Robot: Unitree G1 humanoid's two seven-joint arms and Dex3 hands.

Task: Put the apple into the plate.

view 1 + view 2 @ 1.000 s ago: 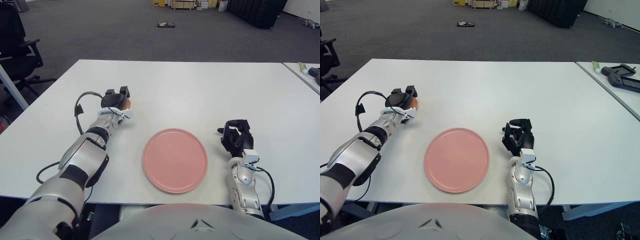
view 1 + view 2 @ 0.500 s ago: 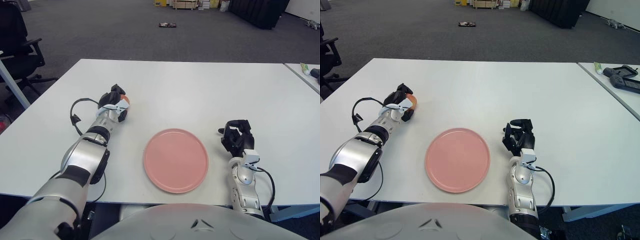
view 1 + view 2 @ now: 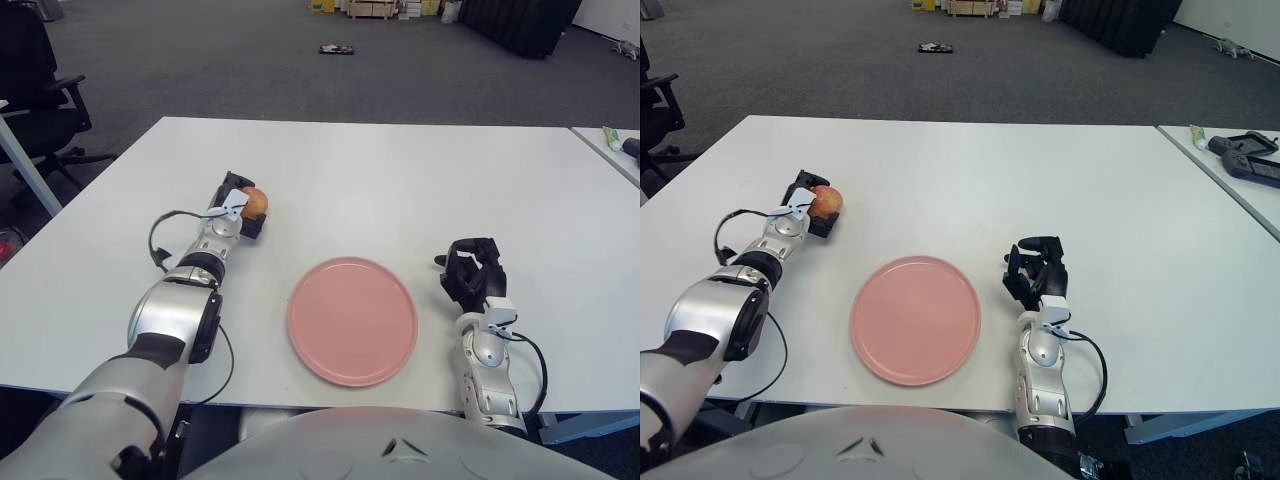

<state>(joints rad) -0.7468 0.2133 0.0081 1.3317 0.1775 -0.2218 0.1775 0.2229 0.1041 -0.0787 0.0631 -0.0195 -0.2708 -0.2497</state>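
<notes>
Now the left hand [image 3: 234, 205] has its dark fingers closed around the small round orange-red apple [image 3: 254, 202], low over the white surface [image 3: 400, 180]. From there the flat round pink plate [image 3: 352, 320] lies to its right and nearer the robot. Beside the plate's right edge shows the right hand [image 3: 473, 275], curled and empty.
</notes>
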